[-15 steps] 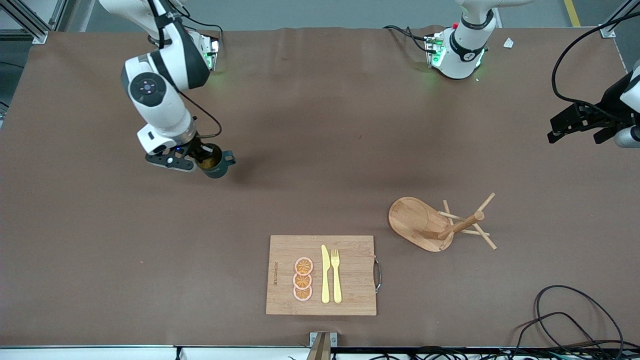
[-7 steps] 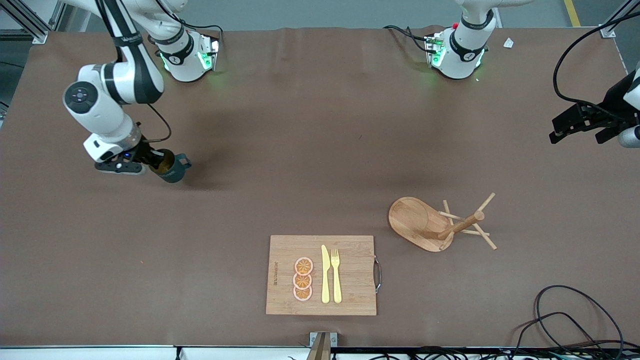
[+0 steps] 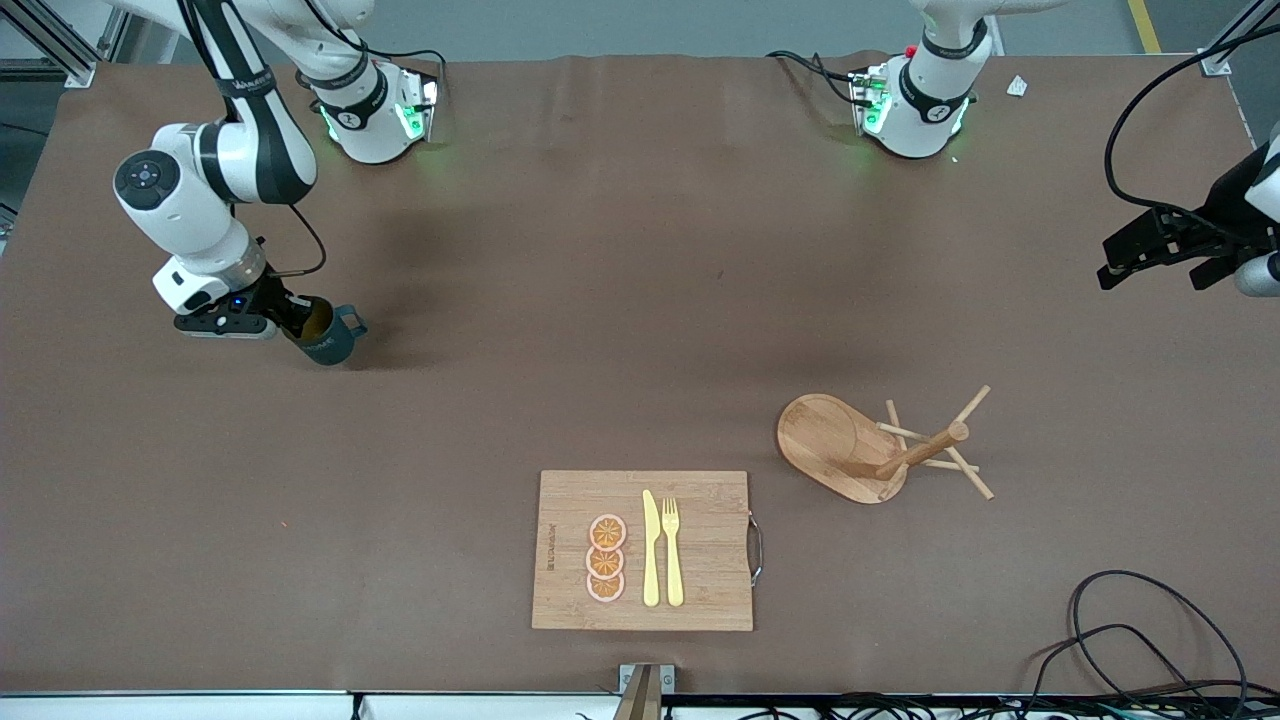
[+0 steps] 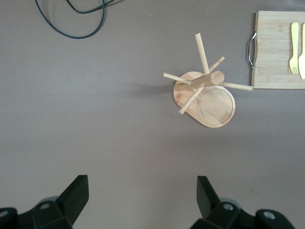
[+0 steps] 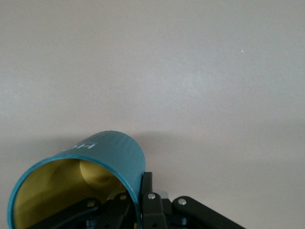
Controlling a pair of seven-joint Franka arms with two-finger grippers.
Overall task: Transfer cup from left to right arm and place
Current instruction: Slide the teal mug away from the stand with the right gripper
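The small dark teal ribbed cup (image 3: 328, 336) with a loop handle and yellowish inside hangs tilted in the right gripper (image 3: 290, 322), over the brown desk (image 3: 600, 330) toward the right arm's end, well apart from the rectangular bamboo cutting board (image 3: 700, 590). The right gripper is clenched on the cup's rim: in the right wrist view one finger (image 5: 146, 191) presses the outer teal wall of the cup (image 5: 76, 186) while the other reaches inside the yellow hollow. The cup's mouth tips toward the gripper, its handle pointing away from it.

The left gripper (image 3: 1165, 248) waits over the desk's edge at the left arm's end, its fingers (image 4: 76, 195) spread wide with nothing between them.

A wooden peg rack (image 3: 880, 450) on an oval base stands upright, just beside the cutting board toward the left arm's end. On the board lie three orange slices (image 3: 606, 558), a yellow knife (image 3: 651, 548) and a yellow fork (image 3: 672, 548), side by side.
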